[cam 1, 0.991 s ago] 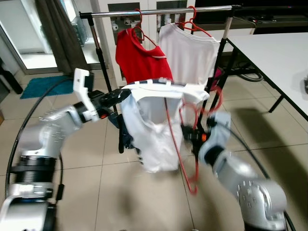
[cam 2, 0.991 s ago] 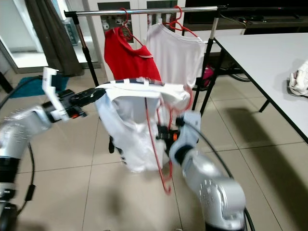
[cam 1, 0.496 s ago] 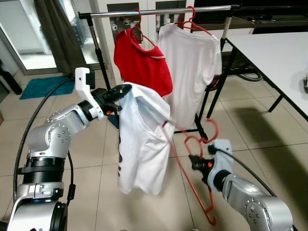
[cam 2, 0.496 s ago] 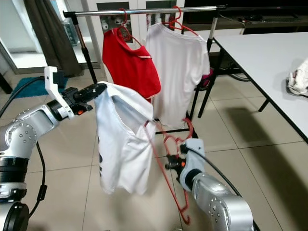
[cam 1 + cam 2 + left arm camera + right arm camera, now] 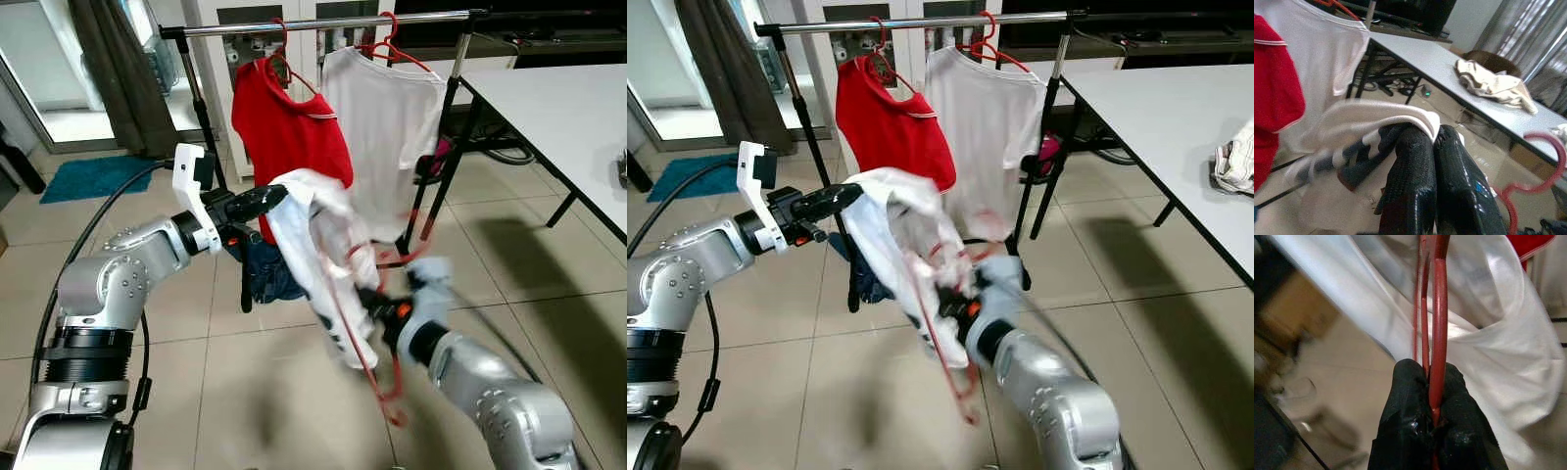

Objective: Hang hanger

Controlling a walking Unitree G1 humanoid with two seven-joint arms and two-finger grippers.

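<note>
The left gripper (image 5: 279,193) is raised in front of the clothes rail (image 5: 323,23), its two black fingers (image 5: 1415,166) pressed together on the collar edge of a white T-shirt (image 5: 318,235), which hangs down from that grip in a bunched fold. Lower and to the right, the right gripper (image 5: 1425,382) is clamped tight on a red wire hanger (image 5: 1436,308); the thin wires run out from between the fingertips and press against the white cloth. In the head views this arm and the hanger (image 5: 377,372) are blurred, so it seems the hanger lies partly within the shirt's folds, though the exact overlap is hard to make out. Behind them, a red T-shirt (image 5: 284,127) and a second white T-shirt (image 5: 392,117) hang side by side on red hangers on the rail. A white table (image 5: 558,108) stands to the right, with a crumpled pale cloth (image 5: 1493,83) lying on it.
</note>
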